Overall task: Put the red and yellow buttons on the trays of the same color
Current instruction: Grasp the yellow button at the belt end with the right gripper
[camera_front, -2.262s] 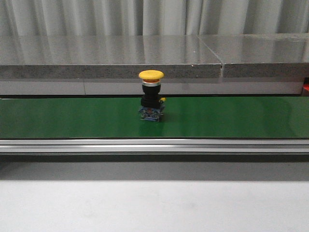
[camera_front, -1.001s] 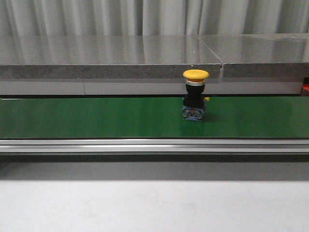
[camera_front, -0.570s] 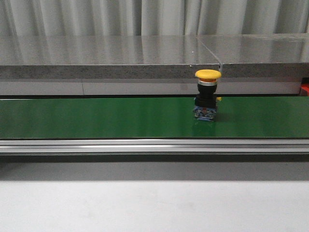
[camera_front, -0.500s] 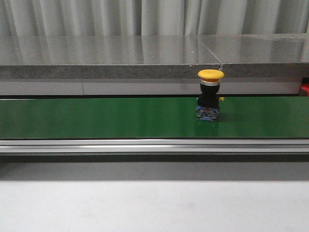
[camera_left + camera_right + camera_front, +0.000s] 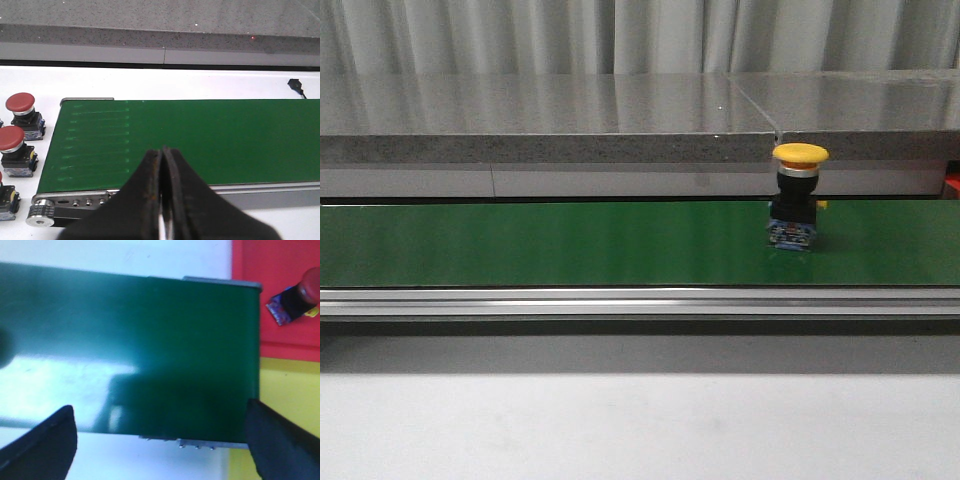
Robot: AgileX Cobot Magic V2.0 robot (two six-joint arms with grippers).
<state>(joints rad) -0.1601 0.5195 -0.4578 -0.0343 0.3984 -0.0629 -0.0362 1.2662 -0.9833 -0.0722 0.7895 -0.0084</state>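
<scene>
A yellow button (image 5: 799,196) stands upright on the green belt (image 5: 570,243), toward the belt's right end and nearer its far edge than its near one. It has a yellow mushroom cap, a black body and a blue base. Nothing touches it.

In the left wrist view the left hand (image 5: 162,200) hangs over the belt's near edge, close to its left end, with its two dark fingers (image 5: 150,195) pressed together and nothing between them. Beside that end of the belt, on the white surface (image 5: 150,82), stand red buttons (image 5: 20,107) in a row; two show in full and a third is cut off by the picture's edge. A small black thing (image 5: 297,86) lies on the surface beyond the belt's far edge.

In the right wrist view the right hand (image 5: 160,440) is spread wide over the belt's right end, its fingers (image 5: 45,440) far apart and holding nothing. Past that end lies a red tray (image 5: 275,300) with one red button (image 5: 297,297) on it, standing upright, and next to it a yellow tray (image 5: 280,405). The view is blurred.
</scene>
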